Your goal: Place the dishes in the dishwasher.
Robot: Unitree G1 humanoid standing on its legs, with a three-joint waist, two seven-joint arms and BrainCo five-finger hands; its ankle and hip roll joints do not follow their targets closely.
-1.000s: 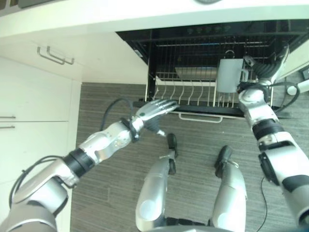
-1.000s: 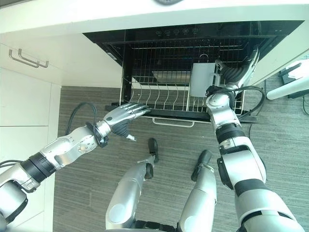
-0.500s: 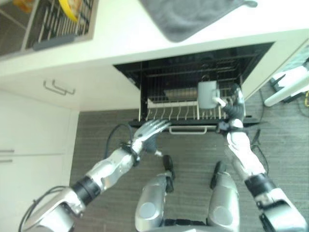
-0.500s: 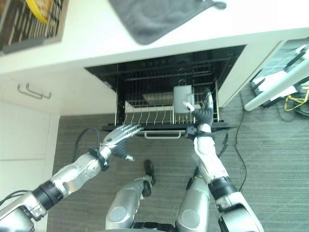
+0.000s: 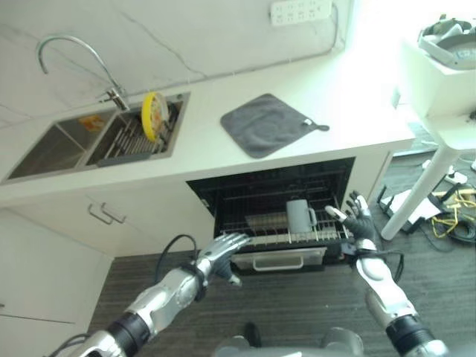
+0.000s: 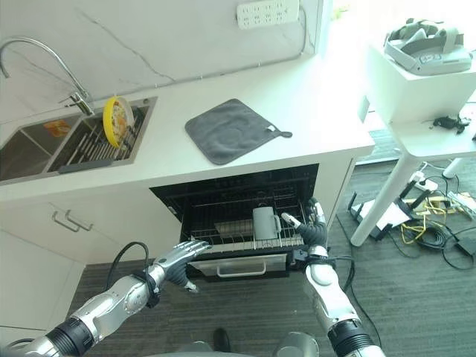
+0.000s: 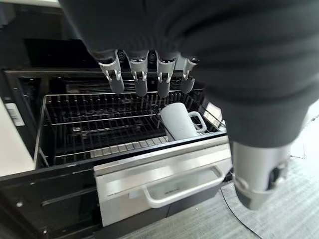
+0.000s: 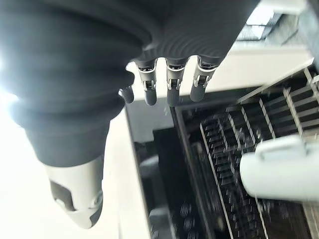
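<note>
The dishwasher (image 5: 223, 195) under the counter stands open, its wire rack (image 7: 89, 124) pulled out. A grey mug (image 5: 299, 216) rests upside down in the rack's right part. My right hand (image 5: 358, 223) hovers just right of the mug, fingers spread and open, not touching it. My left hand (image 5: 223, 249) is open with straight fingers at the rack's front left corner, above the steel front panel (image 7: 169, 189). A yellow plate (image 5: 154, 126) stands on edge in the sink's drying rack (image 5: 126, 145).
A grey cloth (image 5: 269, 124) lies on the white counter above the dishwasher. A faucet (image 5: 74, 59) arches over the sink at the left. A white side table (image 5: 446, 82) and floor cables (image 5: 454, 216) are at the right. Cabinet handles (image 5: 104, 216) show at the left.
The camera has lifted, bringing the counter and sink into view. My right hand has come away from the mug, which stays in the rack. The left hand stays open by the rack.
</note>
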